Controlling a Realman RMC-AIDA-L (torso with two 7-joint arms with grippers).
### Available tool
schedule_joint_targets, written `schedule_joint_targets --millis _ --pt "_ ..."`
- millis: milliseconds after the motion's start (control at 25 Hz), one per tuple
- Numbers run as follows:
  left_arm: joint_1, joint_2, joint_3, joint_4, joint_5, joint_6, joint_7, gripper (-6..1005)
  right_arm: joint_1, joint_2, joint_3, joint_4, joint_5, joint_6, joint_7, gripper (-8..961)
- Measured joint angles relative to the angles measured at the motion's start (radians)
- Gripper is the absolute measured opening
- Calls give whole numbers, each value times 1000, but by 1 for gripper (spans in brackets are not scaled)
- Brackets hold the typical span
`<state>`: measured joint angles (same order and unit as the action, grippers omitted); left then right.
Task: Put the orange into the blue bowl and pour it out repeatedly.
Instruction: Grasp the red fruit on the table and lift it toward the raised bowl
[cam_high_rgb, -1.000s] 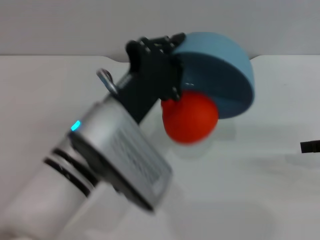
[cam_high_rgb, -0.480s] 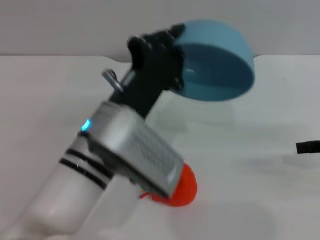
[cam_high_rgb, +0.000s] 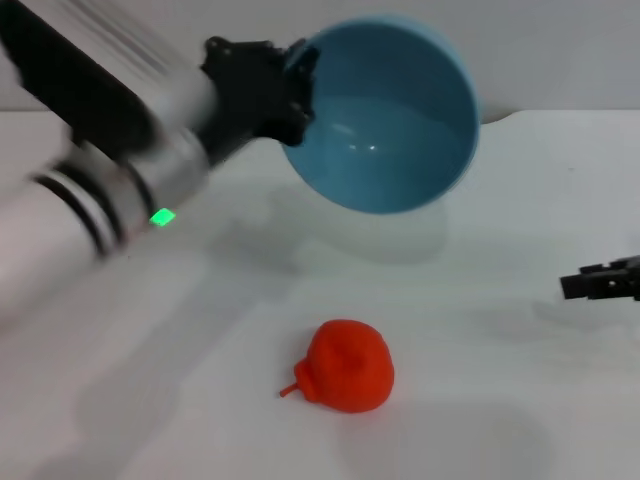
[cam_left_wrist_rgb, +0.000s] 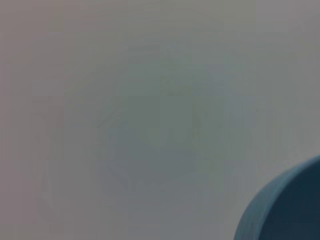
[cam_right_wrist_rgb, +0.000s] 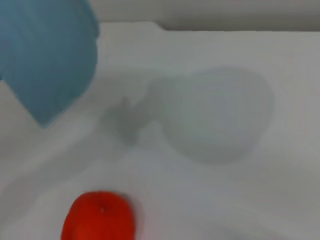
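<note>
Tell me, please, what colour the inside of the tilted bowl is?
Light blue and glossy; the blue bowl, held up by the left end effector, shows best in the head view.

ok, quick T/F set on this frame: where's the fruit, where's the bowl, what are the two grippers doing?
1. The small red-orange fruit lies on the white table. True.
2. The glossy light-blue bowl holds the fruit. False: it is empty.
3. The left gripper holds the bowl by its rim, lifted and tilted. True.
4. The right gripper grips the fruit. False: it sits apart at the table's right edge.
</note>
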<state>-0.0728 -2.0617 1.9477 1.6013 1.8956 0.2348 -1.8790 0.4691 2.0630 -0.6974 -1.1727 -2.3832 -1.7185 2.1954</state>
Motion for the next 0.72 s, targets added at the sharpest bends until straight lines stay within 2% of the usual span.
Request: schedule_joint_targets --millis 200,240,360,400,440,560,720 --pt "-75 4 -323 -29 -2 469 -290 -1 9 7 -98 3 37 19 -105 443" --pt "-104 6 -406 -47 19 584 -354 -1 13 9 -151 8 75 33 -145 443" --pt "-175 8 -568 -84 116 837 -517 -2 19 10 -207 12 105 46 -178 446" --pt "-201 8 -631 -93 171 929 -594 -2 31 10 -274 22 124 61 -198 447" --pt "-209 8 -653 -95 199 965 -621 -2 31 10 -274 22 124 61 -198 447" --pt "-229 8 -741 -95 310 1102 -712 -2 62 9 -360 56 129 80 -209 450" --pt "-230 9 -827 -88 400 1227 -756 -1 112 10 -450 119 145 103 -232 453"
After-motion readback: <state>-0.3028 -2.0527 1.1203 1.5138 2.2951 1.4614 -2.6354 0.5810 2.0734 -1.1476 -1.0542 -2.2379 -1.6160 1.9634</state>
